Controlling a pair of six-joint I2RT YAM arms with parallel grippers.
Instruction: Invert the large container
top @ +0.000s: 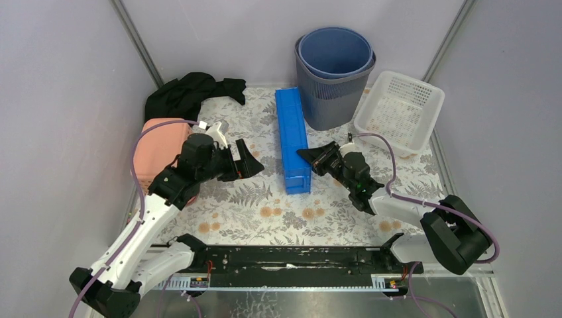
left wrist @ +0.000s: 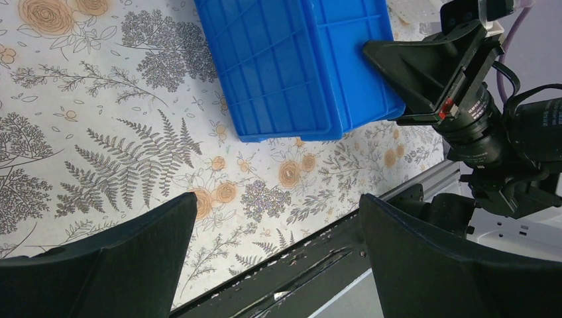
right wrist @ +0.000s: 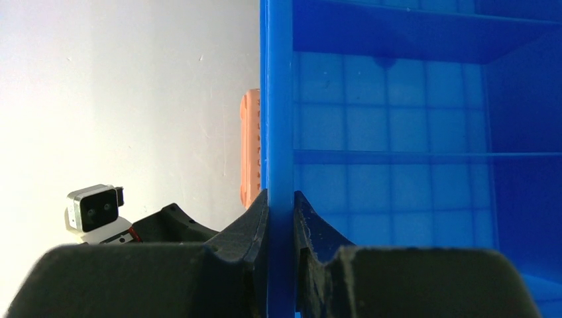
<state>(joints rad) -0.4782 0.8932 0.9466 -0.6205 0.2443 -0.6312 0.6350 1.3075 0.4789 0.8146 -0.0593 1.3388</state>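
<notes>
1. the table (top: pixel 265 212), under a floral cloth, carries everything and lies beneath both sets of fingers.
2. the grey bin (top: pixel 331 99) with the blue bin (top: pixel 335 53) nested inside stands upright, beyond the right fingers and well apart from them.
3. the large container (top: pixel 292 136), a long blue crate, stands tipped on one long side between the two grippers. its open face is toward the right arm. its ribbed base is toward the left fingers.
4. the white basket (top: pixel 397 109) sits beyond the right fingers, on their outer side, and just beside the grey bin.
5. the pink basket (top: pixel 159 149) lies behind the left fingers, on the side away from the crate.
6. the black cloth (top: pixel 189 93) lies crumpled beyond the left fingers, near the far corner.
7. the right gripper (top: pixel 306 156) is at the near end of the crate. the right fingers (right wrist: pixel 255 218) are clamped on the crate's upper long wall, one pad inside and one outside.
8. the left gripper (top: pixel 248 159) has its fingers (left wrist: pixel 119 265) fully apart with nothing between them. it faces the crate's ribbed base, near it but not touching.
</notes>
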